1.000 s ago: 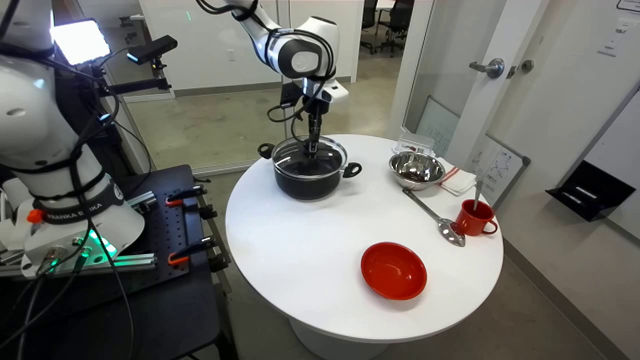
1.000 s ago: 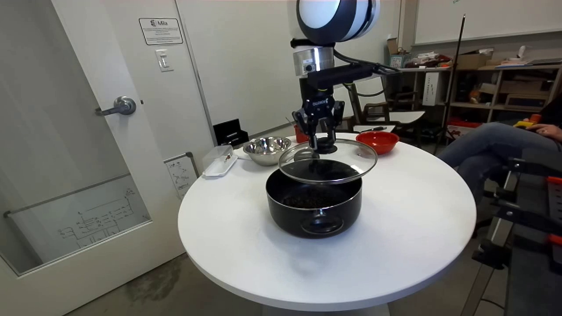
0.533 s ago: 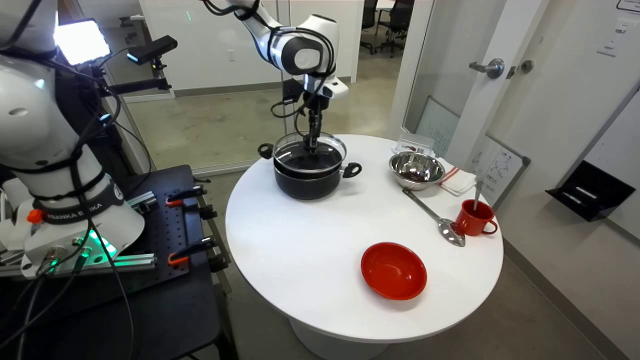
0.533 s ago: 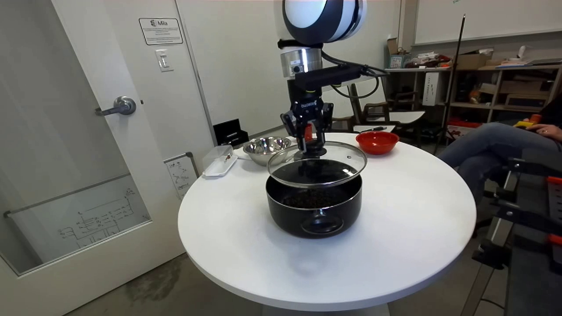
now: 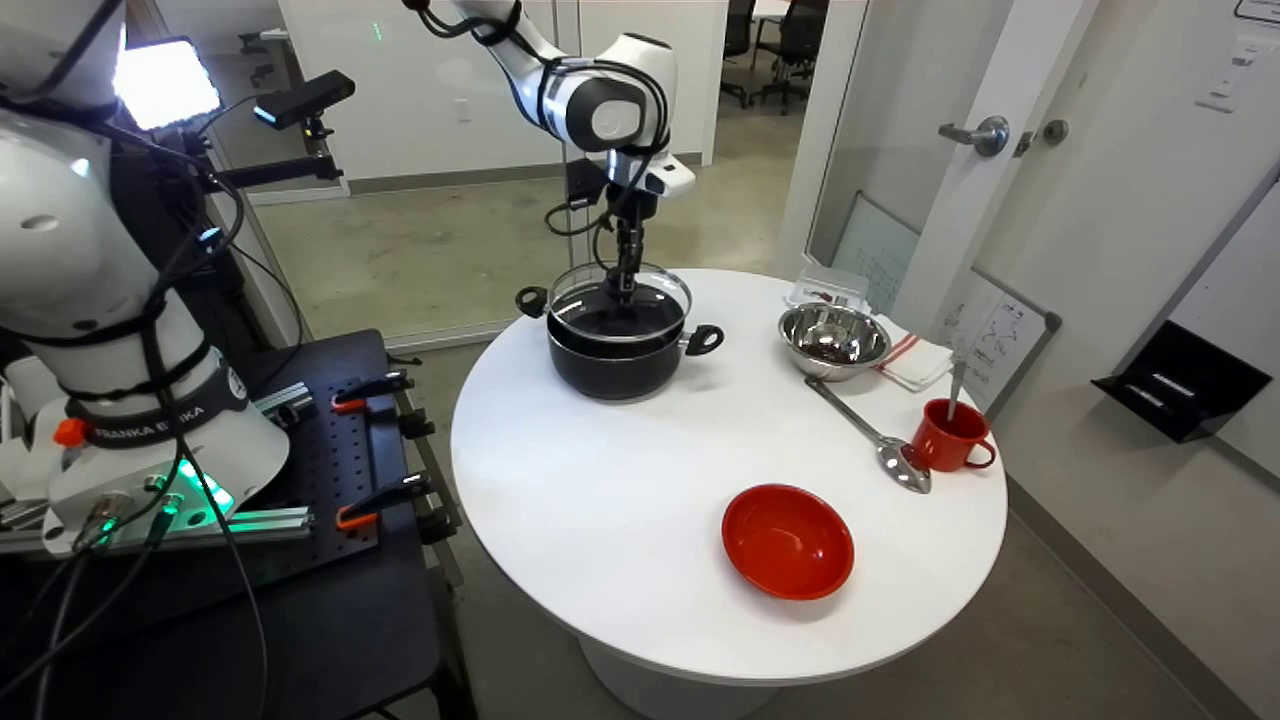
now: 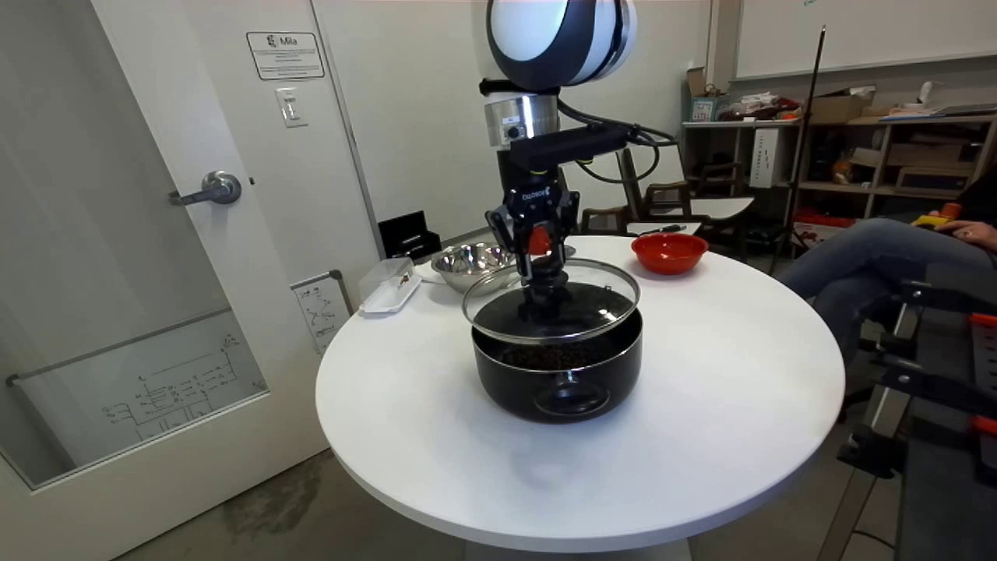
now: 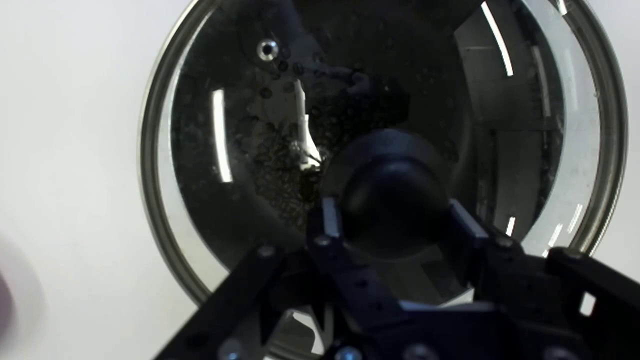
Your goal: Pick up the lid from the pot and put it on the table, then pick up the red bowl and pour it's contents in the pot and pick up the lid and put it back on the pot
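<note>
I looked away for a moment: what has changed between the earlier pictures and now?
The gripper has carried the lid leftward and a little down in an exterior view, bringing it more squarely over the pot; a gap shows below its near edge. Nothing was grasped or let go: the lid was held throughout. The pot, red bowl, steel bowl and mug stayed put.

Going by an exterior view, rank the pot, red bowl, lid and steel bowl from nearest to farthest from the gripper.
1. Lid: held in the gripper.
2. Pot: beneath the lid.
3. Steel bowl: in an exterior view, right of the pot.
4. Red bowl: same view, lower right, farthest.
</note>
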